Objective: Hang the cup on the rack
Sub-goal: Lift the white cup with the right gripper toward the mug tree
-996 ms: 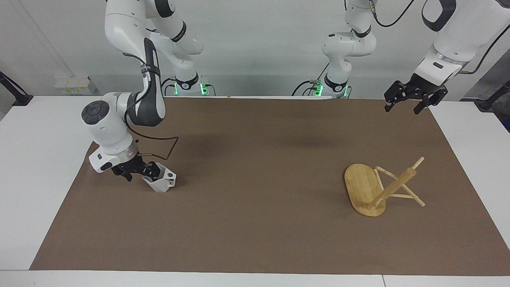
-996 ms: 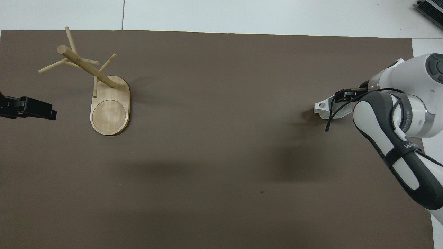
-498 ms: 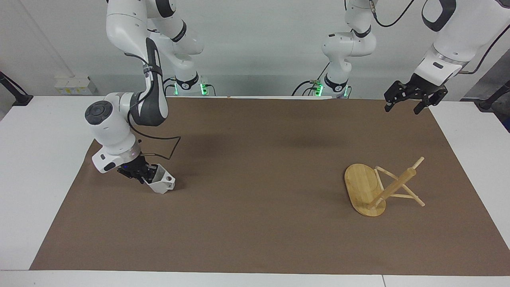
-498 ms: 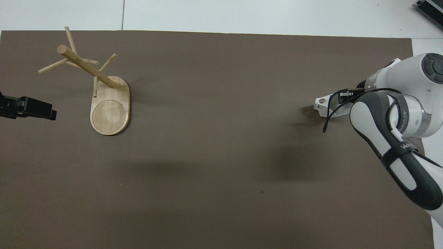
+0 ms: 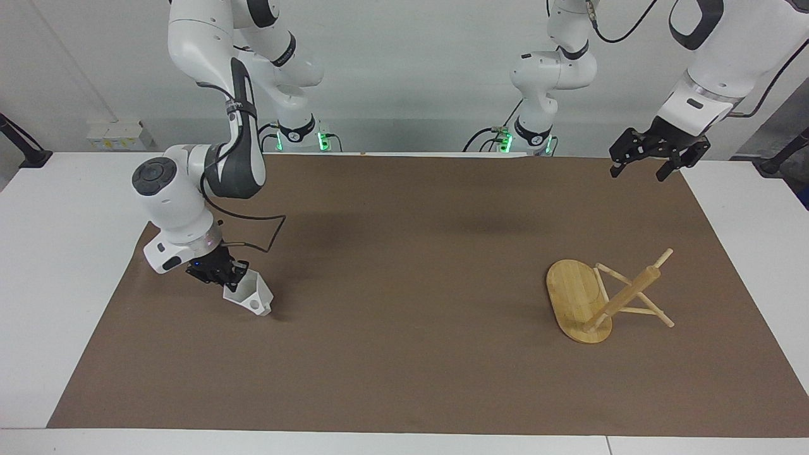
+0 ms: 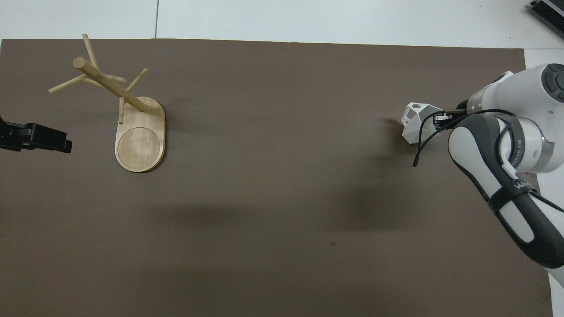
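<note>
The white faceted cup is held tilted in my right gripper, just above the brown mat at the right arm's end of the table. Its handle with the round hole shows from above. In the overhead view the cup sticks out from the right gripper, which is shut on its rim. The bamboo rack stands upright on its oval base toward the left arm's end, also in the overhead view. My left gripper hangs open and empty in the air, waiting, over the mat's corner by the robots.
The brown mat covers most of the white table. A black cable loops off the right wrist. The left gripper shows at the overhead view's edge, beside the rack.
My right gripper has closed on the cup, and the cup has turned. The left arm and the rack have not moved.
</note>
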